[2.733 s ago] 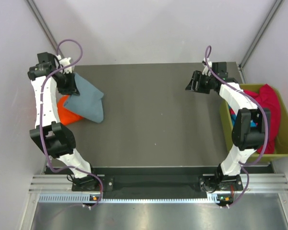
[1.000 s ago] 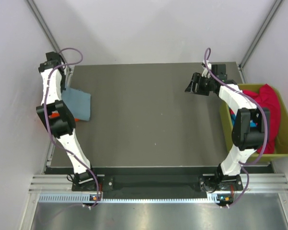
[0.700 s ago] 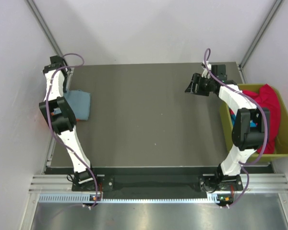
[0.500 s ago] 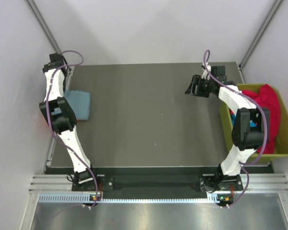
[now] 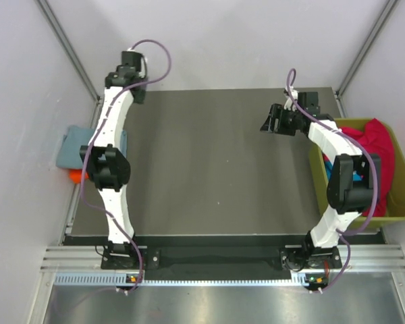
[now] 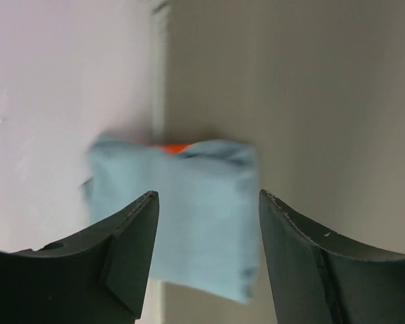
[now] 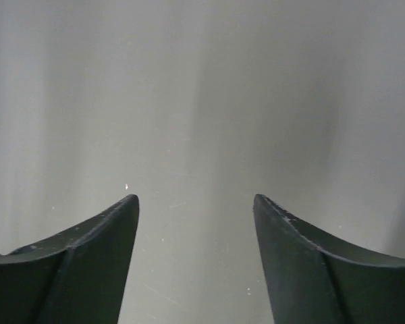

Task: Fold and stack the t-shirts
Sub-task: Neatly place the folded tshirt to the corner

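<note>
Jaws stand wide and empty on left gripper point(image 6: 207, 196) and right gripper point(image 7: 196, 199), grey-blue t-shirt point(image 6: 189, 223) atop orange-red t-shirt point(image 6: 170, 146).

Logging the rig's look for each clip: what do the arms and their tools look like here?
Both the left arm and the right arm have white links with black joint housings, and a purple cable loops along each. The left tool and right tool each have two black, curved, tapering fingers. No markings show.

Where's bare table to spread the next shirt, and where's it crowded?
Free: table middle, from the left arm across to the right gripper, down to the near edge. Crowded: left edge, grey-blue shirt on orange shirt; right, bin holding crimson shirt.
</note>
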